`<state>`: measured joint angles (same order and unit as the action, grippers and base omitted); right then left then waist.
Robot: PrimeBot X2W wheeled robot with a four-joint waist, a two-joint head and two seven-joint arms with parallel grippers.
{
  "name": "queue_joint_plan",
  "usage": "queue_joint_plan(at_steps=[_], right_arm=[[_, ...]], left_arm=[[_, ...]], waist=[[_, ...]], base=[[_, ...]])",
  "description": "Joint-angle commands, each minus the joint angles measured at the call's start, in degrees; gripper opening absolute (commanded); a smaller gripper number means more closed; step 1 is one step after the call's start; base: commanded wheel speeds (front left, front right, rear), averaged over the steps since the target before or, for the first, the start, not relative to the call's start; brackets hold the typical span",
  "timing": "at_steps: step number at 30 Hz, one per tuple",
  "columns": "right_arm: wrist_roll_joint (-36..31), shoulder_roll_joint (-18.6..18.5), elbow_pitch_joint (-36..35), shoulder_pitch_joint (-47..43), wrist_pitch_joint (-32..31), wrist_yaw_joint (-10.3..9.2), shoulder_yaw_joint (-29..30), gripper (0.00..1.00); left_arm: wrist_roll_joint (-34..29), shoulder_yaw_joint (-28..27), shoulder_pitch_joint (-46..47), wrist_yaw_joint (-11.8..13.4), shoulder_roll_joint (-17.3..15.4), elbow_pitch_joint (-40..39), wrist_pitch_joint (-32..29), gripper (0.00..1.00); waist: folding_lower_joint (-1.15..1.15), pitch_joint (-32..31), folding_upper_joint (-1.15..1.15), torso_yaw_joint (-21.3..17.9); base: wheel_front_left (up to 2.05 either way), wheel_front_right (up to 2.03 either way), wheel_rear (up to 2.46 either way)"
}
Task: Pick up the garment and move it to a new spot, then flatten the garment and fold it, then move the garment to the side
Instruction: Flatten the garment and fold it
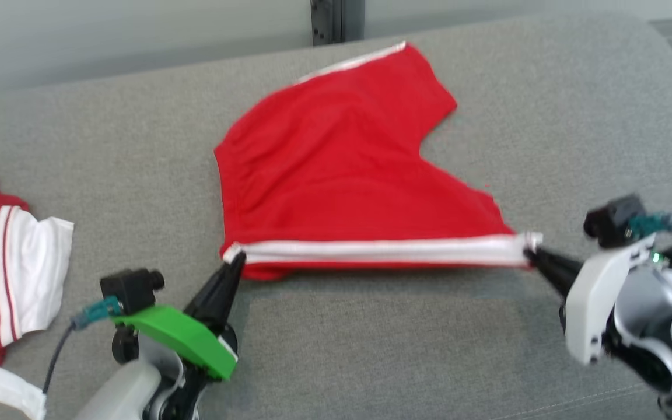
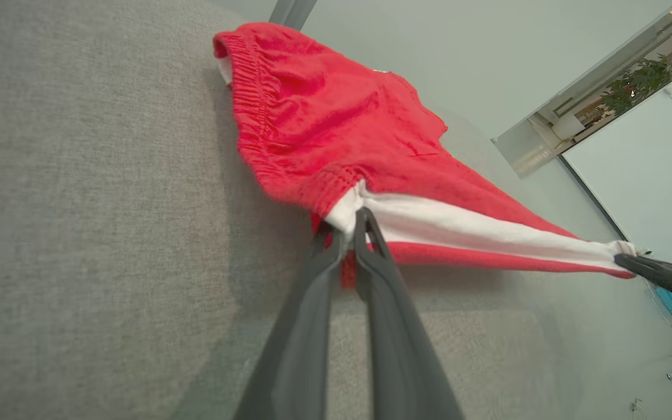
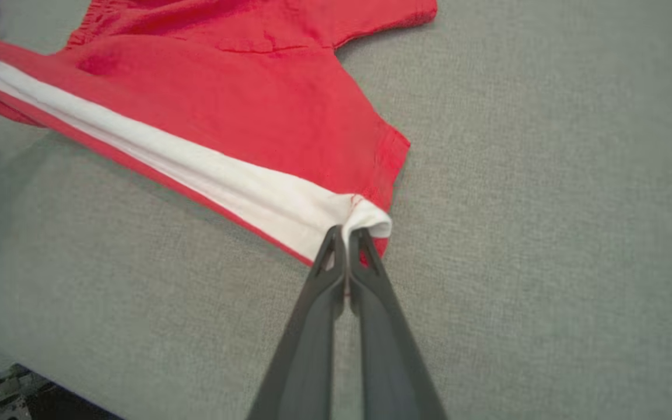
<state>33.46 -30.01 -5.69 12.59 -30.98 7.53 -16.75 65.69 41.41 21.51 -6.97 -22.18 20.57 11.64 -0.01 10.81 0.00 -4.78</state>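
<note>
The red shorts [image 1: 342, 169] are clamped at both ends of the white stripe [image 1: 382, 249]: waistband corner in the left gripper [image 1: 235, 259], leg hem in the right gripper [image 1: 531, 254]. The long axis is stretched between the fingertips; the remaining fabric lies beyond them on the grey cushion [image 1: 371, 350].

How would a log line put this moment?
shorts: stretched over couch | left gripper: shut on waist corner | right gripper: shut on hem corner

Left claw [image 1: 235, 258]: dark tapered fingers [image 1: 213, 294], green wrist cover [image 1: 178, 338], black camera [image 1: 132, 287], teal plug [image 1: 97, 309]. Right claw [image 1: 529, 252]: same, pale grey shell [image 1: 595, 303].
</note>
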Motion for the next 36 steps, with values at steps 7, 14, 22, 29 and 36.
queue_joint_plan(at_steps=[7,14,22,29,36], right_arm=[[-1.6,4.4,-5.5,-15.5,-8.5,-0.09,5.1,0.0],[-2.5,7.7,-10.1,-24.4,-13.2,-0.09,8.4,0.0],[-2.5,9.9,-14.7,-30.8,-17.9,-0.08,11.8,0.0],[-4.5,10.3,-16.5,-27.3,-14.6,-0.07,14.5,0.0],[-3.6,5.3,-10.1,-15.8,-10.5,-0.07,10.9,0.0]], left_arm=[[0.3,1.1,-7.7,2.1,-0.2,1.0,1.1,0.0],[1.3,1.9,-13.2,4.7,-1.9,-1.5,-0.4,0.0],[1.9,4.5,-18.7,7.8,-4.7,-7.6,-4.4,0.0],[2.6,3.8,-17.3,10.0,-4.3,-12.8,-5.5,0.0],[2.2,3.3,-11.2,10.7,-1.7,-12.4,-7.4,0.0]], waist=[[0.01,-10.1,0.0,0.8],[0.01,-11.7,0.0,1.0],[0.01,-12.5,0.0,1.2],[0.01,-12.0,0.0,2.6],[0.01,-10.7,0.0,5.0]], base=[[0.0,0.0,0.0],[0.0,0.0,0.0],[0.0,0.0,0.0],[0.0,0.0,0.0],[0.0,0.0,0.0]])
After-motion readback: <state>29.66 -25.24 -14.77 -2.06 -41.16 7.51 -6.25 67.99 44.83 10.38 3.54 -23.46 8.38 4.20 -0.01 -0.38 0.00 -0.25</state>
